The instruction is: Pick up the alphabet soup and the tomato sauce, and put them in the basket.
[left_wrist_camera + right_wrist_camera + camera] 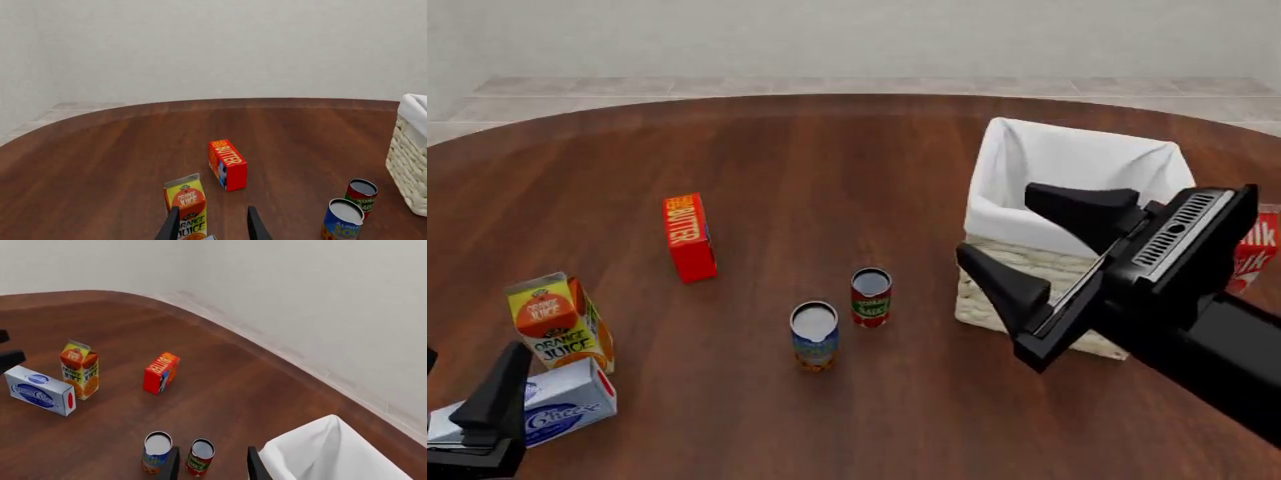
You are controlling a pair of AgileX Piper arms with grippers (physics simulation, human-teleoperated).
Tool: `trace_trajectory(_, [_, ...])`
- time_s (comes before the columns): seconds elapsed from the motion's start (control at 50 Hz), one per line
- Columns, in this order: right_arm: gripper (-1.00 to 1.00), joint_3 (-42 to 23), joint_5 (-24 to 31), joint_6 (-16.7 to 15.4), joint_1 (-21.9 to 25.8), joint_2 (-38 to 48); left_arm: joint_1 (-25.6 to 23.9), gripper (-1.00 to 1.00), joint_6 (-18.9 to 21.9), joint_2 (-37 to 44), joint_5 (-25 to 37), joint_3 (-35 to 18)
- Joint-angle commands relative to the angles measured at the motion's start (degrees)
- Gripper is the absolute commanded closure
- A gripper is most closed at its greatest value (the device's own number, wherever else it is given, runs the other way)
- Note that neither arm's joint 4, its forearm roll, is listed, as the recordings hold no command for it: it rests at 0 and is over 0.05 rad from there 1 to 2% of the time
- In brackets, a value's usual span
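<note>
Neither can is in the basket point(1034, 290) yet, so both picks and both drops remain, as I judge it. The right gripper point(1044, 247) has its fingers spread and empty, above the basket's near wall; the tomato sauce point(870, 296) and the alphabet soup point(814, 336) stand just beside each other on the bench point(827, 160), left of those fingers. The left gripper point(212, 225) is also parted, holding nothing. Two cans, one basket, one butter box point(689, 237), one orange juice carton point(557, 318)
</note>
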Motion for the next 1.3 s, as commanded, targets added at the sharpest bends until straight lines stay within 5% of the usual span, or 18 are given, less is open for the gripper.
trace_trajectory(0.02, [-1.00,-1.1,-2.3,0.7,1.7,3.4,0.0,-1.00,0.0,0.0,0.0,0.0])
trace_trajectory(0.78, [-1.00,-6.1,-8.0,0.7,7.0,15.7,0.0,-1.00,0.0,0.0,0.0,0.0])
trace_trajectory(1.3, [-1.00,-10.4,-5.4,0.9,10.2,25.7,0.0,-1.00,0.0,0.0,0.0,0.0])
